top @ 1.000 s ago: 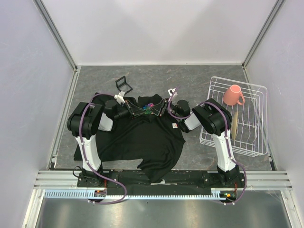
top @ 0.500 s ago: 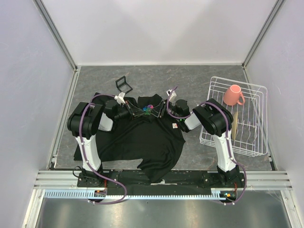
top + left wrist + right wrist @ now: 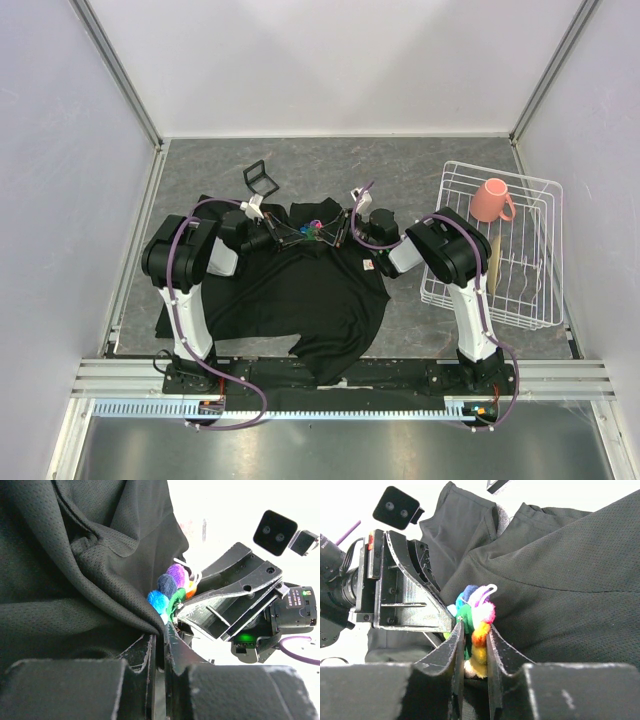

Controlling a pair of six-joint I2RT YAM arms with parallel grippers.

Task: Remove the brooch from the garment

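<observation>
The garment is a black T-shirt [image 3: 300, 290] spread on the table, with a small white-red label [image 3: 368, 264]. The brooch [image 3: 315, 229] is a small many-coloured flower piece near its far edge. My right gripper [image 3: 474, 630] is shut on the brooch [image 3: 479, 625], which sits between its fingers. My left gripper [image 3: 164, 630] is shut on a fold of the garment [image 3: 100, 580] right beside the brooch [image 3: 170, 587]. The two grippers meet tip to tip over the shirt, the left gripper [image 3: 296, 235] on the left and the right gripper [image 3: 332, 232] on the right.
A white wire rack [image 3: 500, 250] stands at the right with a pink mug [image 3: 490, 200] and a plate in it. A small black frame-like object [image 3: 258, 177] lies behind the shirt. Walls close in the table on three sides.
The right gripper has closed further; the left arm holds still.
</observation>
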